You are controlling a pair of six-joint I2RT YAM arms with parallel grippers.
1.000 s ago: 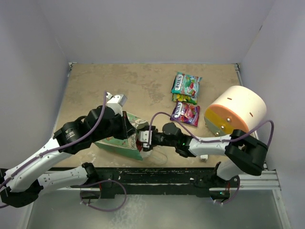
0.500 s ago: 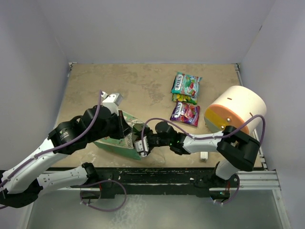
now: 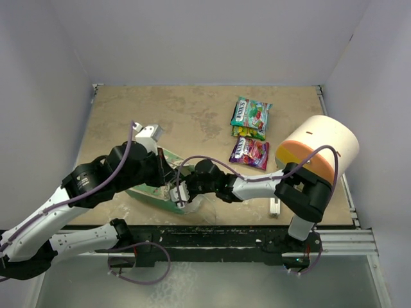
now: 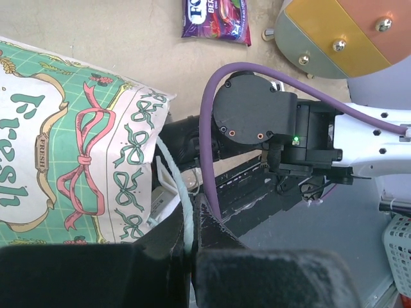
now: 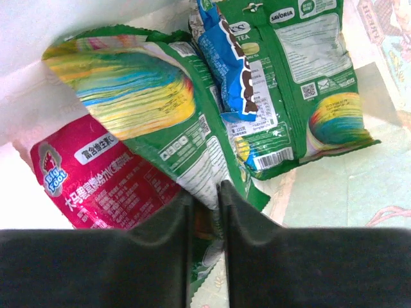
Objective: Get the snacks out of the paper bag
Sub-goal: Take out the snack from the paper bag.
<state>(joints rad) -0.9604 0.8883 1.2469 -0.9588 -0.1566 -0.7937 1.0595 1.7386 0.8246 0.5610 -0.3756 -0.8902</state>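
The mint-green paper bag (image 3: pixel 149 190) lies on its side near the front edge, its mouth facing right. My left gripper (image 3: pixel 166 172) is shut on the bag's string handle (image 4: pixel 172 170), pinched between its fingers (image 4: pixel 191 247). My right gripper (image 3: pixel 175 192) is inside the bag mouth. In the right wrist view its jaws (image 5: pixel 205 196) are closing on the edge of a green rainbow-printed snack packet (image 5: pixel 160 109). A red packet (image 5: pixel 96 183), a blue packet (image 5: pixel 228 70) and another green packet (image 5: pixel 308 70) lie inside. A green packet (image 3: pixel 252 114), a yellow-green one (image 3: pixel 243 131) and a magenta one (image 3: pixel 250 153) lie on the table.
A big cream cylinder with an orange end (image 3: pixel 318 151) stands at the right, close to the right arm. A small white stick (image 3: pixel 275 206) lies near the front edge. The table's front rail (image 3: pixel 212 234) runs just below the bag.
My right gripper has moved left, deeper into the bag mouth. My left gripper has shifted slightly left, still holding the handle.
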